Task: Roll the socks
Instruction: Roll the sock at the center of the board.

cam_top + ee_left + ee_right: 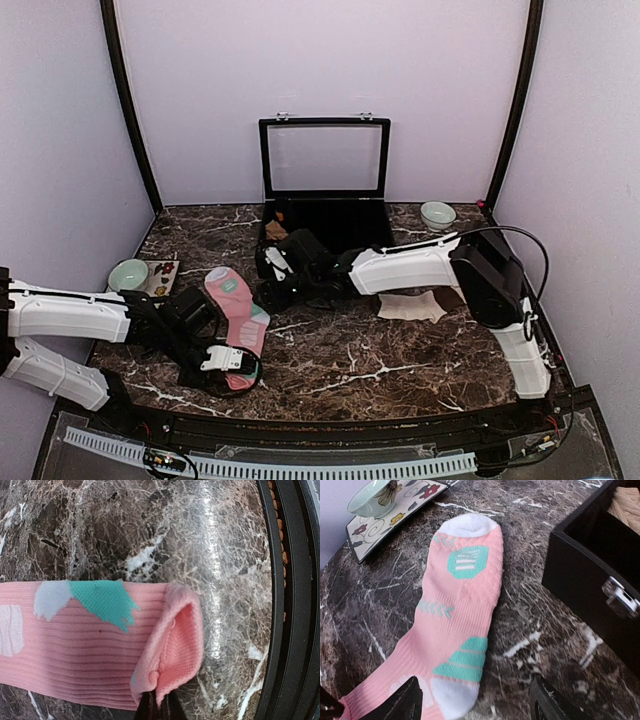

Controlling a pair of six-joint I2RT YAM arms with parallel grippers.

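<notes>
The pink sock (234, 305) with mint-green and white patches lies flat on the marble table, toe away from me. My left gripper (232, 362) is shut on its cuff at the near end; the left wrist view shows the cuff (175, 645) folded up and over, pinched between the fingertips (150, 707). My right gripper (275, 270) is open and empty, low beside the sock's right edge; in the right wrist view its fingers straddle the white heel (451, 697) of the sock (462, 595). The cream-beige sock (411, 306) lies flat under the right arm.
An open black case (325, 215) stands at the back centre, its wall close to the right gripper (590, 570), with a tan bundle (626, 502) inside. A mint bowl (128, 273) sits on a patterned tray at the left. Another bowl (437, 213) sits back right. The table's front rim (290, 600) is close.
</notes>
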